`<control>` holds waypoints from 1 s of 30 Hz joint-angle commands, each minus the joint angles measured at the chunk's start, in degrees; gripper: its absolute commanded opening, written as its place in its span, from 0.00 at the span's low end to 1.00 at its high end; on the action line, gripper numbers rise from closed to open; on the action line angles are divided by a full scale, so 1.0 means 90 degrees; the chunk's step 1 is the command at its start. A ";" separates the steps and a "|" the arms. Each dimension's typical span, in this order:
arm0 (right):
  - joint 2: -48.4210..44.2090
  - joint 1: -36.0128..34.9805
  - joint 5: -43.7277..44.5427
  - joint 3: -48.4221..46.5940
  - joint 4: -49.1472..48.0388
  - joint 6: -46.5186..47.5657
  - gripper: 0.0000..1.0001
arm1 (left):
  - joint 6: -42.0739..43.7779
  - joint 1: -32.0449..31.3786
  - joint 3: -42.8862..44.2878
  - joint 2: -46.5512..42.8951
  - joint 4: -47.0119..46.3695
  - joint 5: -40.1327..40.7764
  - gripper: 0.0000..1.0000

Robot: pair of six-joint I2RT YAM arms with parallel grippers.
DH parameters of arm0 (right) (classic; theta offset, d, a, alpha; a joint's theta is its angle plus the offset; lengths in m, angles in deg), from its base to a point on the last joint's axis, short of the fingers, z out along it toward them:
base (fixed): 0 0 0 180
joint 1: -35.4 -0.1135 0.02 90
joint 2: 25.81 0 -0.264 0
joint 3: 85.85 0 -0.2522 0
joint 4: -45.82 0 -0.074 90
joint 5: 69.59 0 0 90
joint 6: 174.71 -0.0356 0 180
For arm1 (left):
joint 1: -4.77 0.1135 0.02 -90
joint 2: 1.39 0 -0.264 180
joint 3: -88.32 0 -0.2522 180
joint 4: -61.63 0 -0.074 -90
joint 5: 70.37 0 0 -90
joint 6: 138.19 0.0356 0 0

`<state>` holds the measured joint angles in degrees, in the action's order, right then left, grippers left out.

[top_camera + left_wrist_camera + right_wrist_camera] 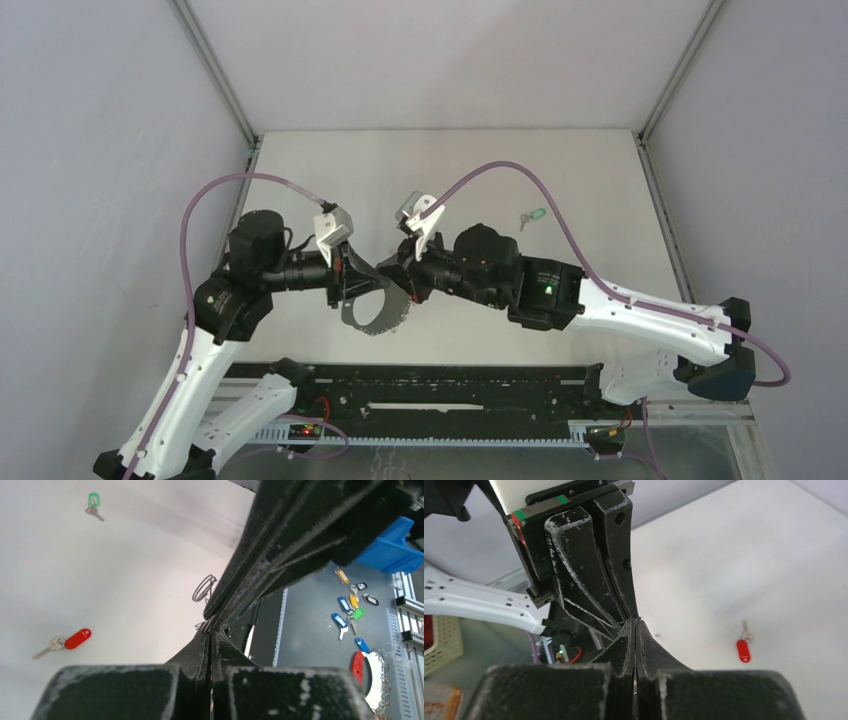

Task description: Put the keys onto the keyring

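Note:
My left gripper (376, 270) and right gripper (394, 266) meet tip to tip above the middle of the table, both with jaws shut. In the left wrist view the keyring (203, 588), thin wire loops, sticks out beside the right gripper's fingers (280, 545), and a bit of wire shows at my left gripper's tips (210, 628). The grip itself is hidden. The red-headed key (76, 639) lies on the table and also shows in the right wrist view (743, 649); it is hidden in the top view. The green-headed key (535, 215) lies far right, apart (93, 500). My right gripper's (636, 620) tips touch the left gripper.
Grey walls and metal posts close the white table (560, 170) on three sides. Past the table's edge, several coloured key tags (350, 607) lie on a grey surface, with a blue part (395, 550) and a red-and-white item with a chain (367, 672). A cream basket (439, 640) stands off the table.

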<state>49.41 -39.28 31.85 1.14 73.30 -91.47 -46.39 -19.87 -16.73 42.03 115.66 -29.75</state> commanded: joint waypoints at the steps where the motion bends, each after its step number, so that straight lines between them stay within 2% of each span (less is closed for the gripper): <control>1: -0.0478 0.0339 -0.1348 -0.0113 -0.0171 -0.0552 0.00 | 0.0425 -0.0016 0.0113 -0.0122 0.0046 -0.0242 0.00; 5: -0.0556 0.0431 -0.2094 -0.0105 0.0052 -0.0400 0.13 | 0.0512 -0.0016 0.0179 -0.0189 -0.0014 -0.0364 0.00; 10: -0.0693 0.0465 -0.2502 -0.0105 0.0235 -0.0234 0.27 | 0.0701 -0.0016 0.0246 -0.0246 -0.0014 -0.0224 0.00; 16: -0.0836 0.0550 -0.2380 -0.0103 0.0463 -0.0094 0.33 | 0.0490 -0.0016 0.0182 -0.0377 -0.0201 0.0044 0.00; 19: -0.0962 0.0757 -0.2426 -0.0074 0.0701 0.0093 0.43 | 0.0488 -0.0016 0.0178 -0.0484 -0.0282 -0.0186 0.00; 24: -0.1064 0.1206 -0.3289 -0.0054 0.1000 0.0651 0.53 | 0.0586 -0.0016 0.0327 -0.0518 -0.0223 -0.0829 0.00; 30: -0.0905 0.1158 -0.4219 -0.0073 0.0854 0.1062 0.55 | 0.0490 -0.0041 0.0339 -0.0543 -0.0217 -0.1030 0.00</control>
<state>41.28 -28.24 1.47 1.14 81.62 -85.92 -42.11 -20.09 -16.62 37.48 115.90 -35.72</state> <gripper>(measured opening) 0.547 0.011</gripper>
